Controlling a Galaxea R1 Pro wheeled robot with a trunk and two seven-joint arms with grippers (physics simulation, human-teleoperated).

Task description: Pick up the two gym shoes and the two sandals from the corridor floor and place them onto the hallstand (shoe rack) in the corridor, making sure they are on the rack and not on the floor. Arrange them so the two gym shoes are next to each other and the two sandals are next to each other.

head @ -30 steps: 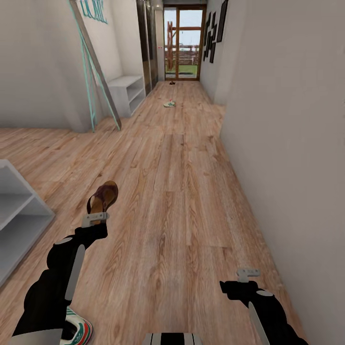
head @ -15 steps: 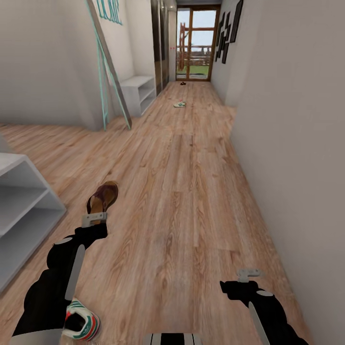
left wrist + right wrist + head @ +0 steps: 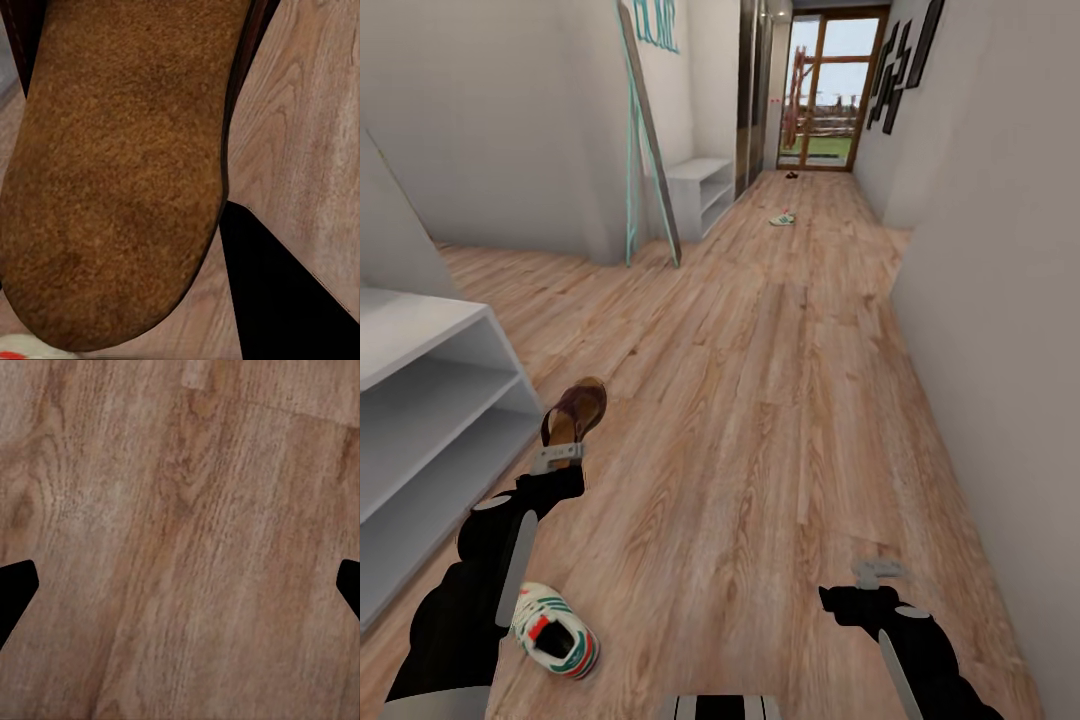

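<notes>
One sandal in left claw; tan footbed close-up.

Brown sandal held aloft (tan footbed showing); white sneaker on floor by hallstand

Head view faces down corridor floor; left wrist view close on sandal; right wrist view close above same floor.

Pale walls, black frames, a glazed door bright with daylight at the far end.
</notes>
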